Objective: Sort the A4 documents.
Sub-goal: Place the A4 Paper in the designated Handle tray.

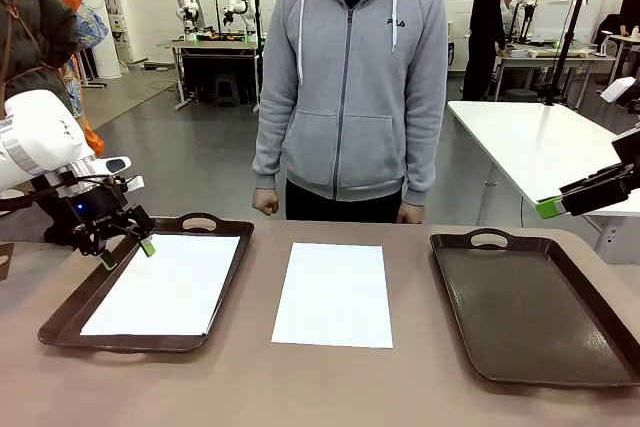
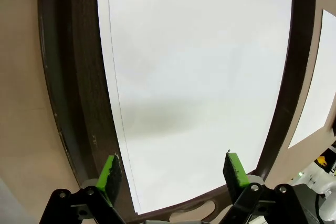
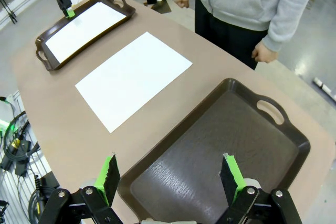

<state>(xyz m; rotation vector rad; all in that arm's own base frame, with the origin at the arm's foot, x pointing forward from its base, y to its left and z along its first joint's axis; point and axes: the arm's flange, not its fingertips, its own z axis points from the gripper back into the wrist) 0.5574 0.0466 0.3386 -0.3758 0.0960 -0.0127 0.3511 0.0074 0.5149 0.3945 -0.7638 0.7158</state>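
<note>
Left end effector (image 1: 128,253), jaws apart, hovers over A4 documents (image 1: 165,285), perhaps two stacked, in the left tray (image 1: 62,330); right end effector (image 3: 170,174) likewise apart; middle sheet (image 1: 335,294) awaits lifting.

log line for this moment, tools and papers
left tool: open, over sheet in left tray | right tool: open, raised by right tray | right tray: bare | middle sheet: flat on table between trays

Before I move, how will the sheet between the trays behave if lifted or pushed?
Probably floppy: the sheet looks paper-thin, so it would likely droop from one pinched edge. Lying flat on the smooth table, it would probably slide when pushed.
</note>
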